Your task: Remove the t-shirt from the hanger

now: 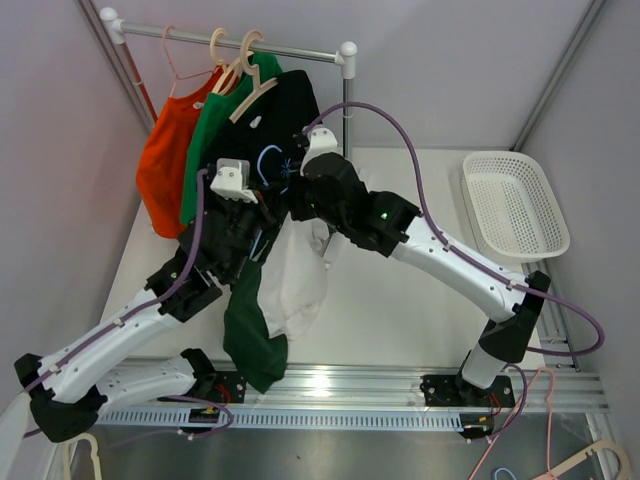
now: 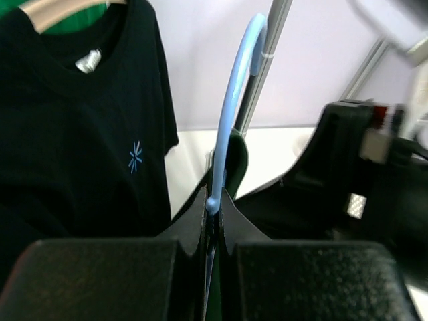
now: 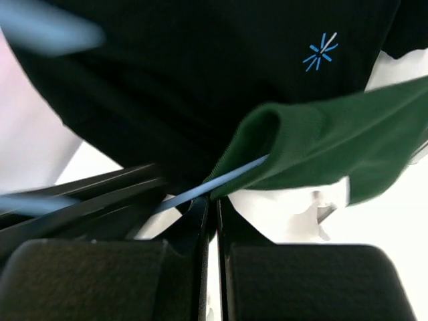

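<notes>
A dark green t-shirt (image 1: pixel 252 335) hangs from a light blue hanger (image 2: pixel 231 107) held in mid-air between both arms, in front of the rack. My left gripper (image 2: pixel 212 207) is shut on the hanger's neck, just below its hook; it also shows in the top view (image 1: pixel 250 207). My right gripper (image 3: pixel 212 200) is shut on the edge of the green shirt (image 3: pixel 334 147), where the blue hanger arm (image 3: pixel 221 182) comes out of the fabric. In the top view the right gripper (image 1: pixel 298 200) sits close beside the left one. Most of the hanger is hidden by the arms.
A rail (image 1: pixel 250 45) at the back carries an orange shirt (image 1: pixel 165 160), a bright green shirt (image 1: pixel 215 130) and a black shirt (image 1: pixel 290 110) with a blue star logo. A white garment (image 1: pixel 300 280) lies under the arms. A white basket (image 1: pixel 515 200) stands at the right.
</notes>
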`<state>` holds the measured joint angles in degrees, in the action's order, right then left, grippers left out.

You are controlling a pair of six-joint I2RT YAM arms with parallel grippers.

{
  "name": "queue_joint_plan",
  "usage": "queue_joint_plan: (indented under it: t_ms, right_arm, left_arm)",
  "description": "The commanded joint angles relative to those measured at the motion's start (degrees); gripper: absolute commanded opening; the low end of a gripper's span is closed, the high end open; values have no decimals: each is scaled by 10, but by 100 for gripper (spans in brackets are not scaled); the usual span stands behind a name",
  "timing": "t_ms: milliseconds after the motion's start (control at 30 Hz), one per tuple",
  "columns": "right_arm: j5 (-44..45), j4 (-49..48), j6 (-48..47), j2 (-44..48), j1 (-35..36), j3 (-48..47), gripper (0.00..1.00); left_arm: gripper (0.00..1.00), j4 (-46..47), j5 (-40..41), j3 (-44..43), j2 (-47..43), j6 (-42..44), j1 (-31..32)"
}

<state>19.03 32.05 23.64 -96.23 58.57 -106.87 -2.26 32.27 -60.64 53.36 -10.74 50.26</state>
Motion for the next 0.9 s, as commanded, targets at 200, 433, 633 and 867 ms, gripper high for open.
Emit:
queue_joint_plan:
  t_ms: [200,433,633,867]
  right_arm:
    - [-63,-48,-86,22,53,0,0]
    - [-72,-29,-74,63,78,52,0]
    - [-90,-66,-47,145,92,139,0]
    - [-72,-84,-42,211,104,193,12]
  left_arm:
    - [1,9,-10,-43,66,-25,7]
    - [1,1,8,-79,80,-8,6]
    - [1,-12,10,-111,103,-16,1]
    - [1,-26,4,-134,124,-34,-4]
